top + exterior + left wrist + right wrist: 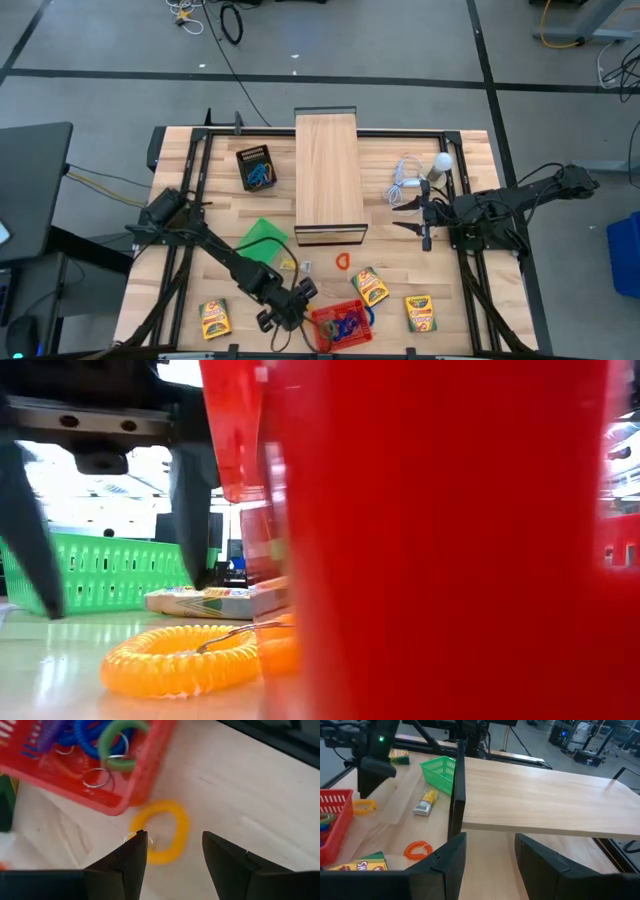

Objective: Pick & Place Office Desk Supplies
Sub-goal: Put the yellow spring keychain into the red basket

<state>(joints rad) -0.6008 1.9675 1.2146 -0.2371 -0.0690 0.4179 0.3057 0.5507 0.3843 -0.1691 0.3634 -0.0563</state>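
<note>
Hovering: left claw [172, 852], jaws part open, over yellow loop [162, 830] flat on bench [250, 785], just beside red basket [145, 775], at 7 o'clock. Right claw [412, 217] part open, idle, 3 o'clock.

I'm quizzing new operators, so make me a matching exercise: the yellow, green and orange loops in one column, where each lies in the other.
1 yellow loop
2 green loop
3 orange loop
A inside the red basket
B alone on the table near the wooden box's end
C on the table beside the red basket, ahead of the left arm's fingers
Pairs: 1-C, 2-A, 3-B
</note>
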